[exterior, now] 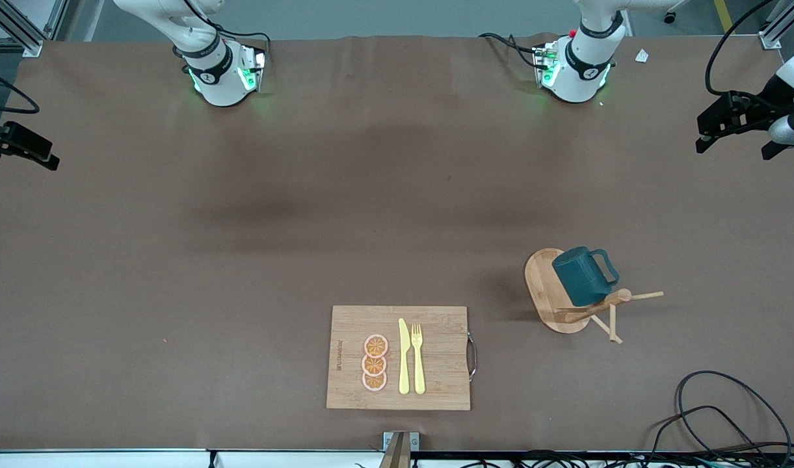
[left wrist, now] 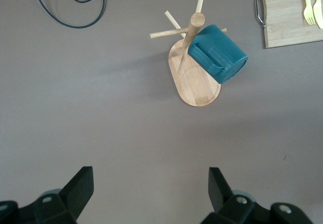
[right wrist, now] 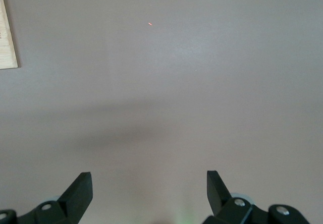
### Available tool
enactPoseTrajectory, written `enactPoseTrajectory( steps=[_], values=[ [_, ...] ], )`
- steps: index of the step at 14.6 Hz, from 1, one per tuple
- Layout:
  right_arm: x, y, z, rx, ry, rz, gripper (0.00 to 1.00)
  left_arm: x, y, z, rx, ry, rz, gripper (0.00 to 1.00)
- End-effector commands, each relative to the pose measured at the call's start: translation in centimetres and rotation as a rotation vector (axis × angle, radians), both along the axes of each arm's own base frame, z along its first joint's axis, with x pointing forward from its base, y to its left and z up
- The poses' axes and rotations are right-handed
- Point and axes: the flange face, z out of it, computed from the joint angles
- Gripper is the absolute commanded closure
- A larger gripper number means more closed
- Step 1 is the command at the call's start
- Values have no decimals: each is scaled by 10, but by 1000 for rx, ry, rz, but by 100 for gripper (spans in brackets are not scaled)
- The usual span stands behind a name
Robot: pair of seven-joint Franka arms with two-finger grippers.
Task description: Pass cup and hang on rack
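A brown-covered bench (exterior: 370, 195) fills the scene under soft, even light, faint shadows crossing its middle. Black cables (exterior: 728, 416) coil at one near corner; aluminium framing (exterior: 19, 32) edges the grey floor.

Cup (exterior: 582, 275) hanging tilted on a peg of the rack (exterior: 553, 292) toward the left arm's end of the table (exterior: 240, 260), cutting board (exterior: 436, 338) nearer the front camera, knife (exterior: 404, 356), fork (exterior: 418, 359) and fruit slices (exterior: 374, 363) on it

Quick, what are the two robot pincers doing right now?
Left pincer: open, holding nothing, up over bare table near the rack with the cup.
Right pincer: open, holding nothing, over bare table.
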Motion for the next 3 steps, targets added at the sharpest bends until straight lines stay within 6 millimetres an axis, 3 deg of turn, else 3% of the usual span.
enactPoseTrajectory(
  steps=[1, 3],
  values=[
    [-8, -1, 4, 5, -6, -8, 0, 0, 0, 0, -2, -8, -15, 0],
    [-8, -1, 4, 5, -6, -8, 0, 0, -1, -1, -1, -5, -21, 0]
  ],
)
